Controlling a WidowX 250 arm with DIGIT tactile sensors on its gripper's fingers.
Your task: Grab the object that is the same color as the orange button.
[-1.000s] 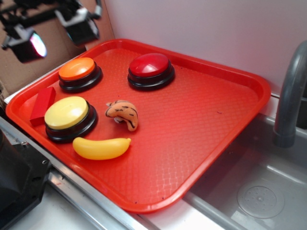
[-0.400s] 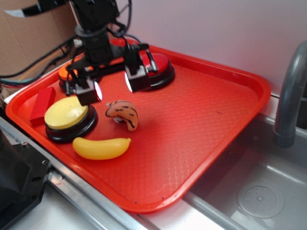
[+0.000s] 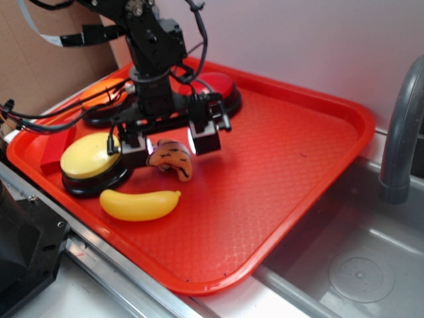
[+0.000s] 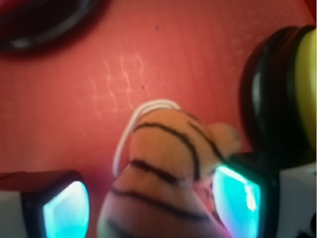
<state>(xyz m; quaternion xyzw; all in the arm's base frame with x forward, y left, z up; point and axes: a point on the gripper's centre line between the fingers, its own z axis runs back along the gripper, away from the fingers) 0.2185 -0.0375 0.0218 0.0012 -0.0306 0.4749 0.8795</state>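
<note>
- The object (image 3: 170,159), a small striped orange-tan plush toy, lies on the red tray (image 3: 285,159) just beside the yellow-topped button (image 3: 91,158), with the yellow banana (image 3: 139,204) near it toward the tray's front edge.
- The gripper (image 3: 170,142) was up in the far corner of the frame a second ago and was hovering over the buttons shortly after; now it has come down so that its two fingers stand on either side of the toy.
- Its jaws are apart, with nothing clamped. In the wrist view the toy (image 4: 163,183) fills the gap between the pads (image 4: 237,191); the right-hand pad looks touching or nearly so, while the other shows a sliver of tray beside it.
- The toy itself has not shifted across the three exterior pictures, so the descent has not knocked it.
- The orange button (image 3: 106,89), which gives the matching colour, is now partly hidden behind the arm at the back of the tray, beside the red-topped button (image 3: 218,86).
- My judgement: the approach is about done and the close is the step in hand. One finger sits close to the yellow button's black base, so a small sideways error could catch that instead.
- The red block (image 3: 48,159) by the tray's left rim is only partly visible and well clear of the grasp.
</note>
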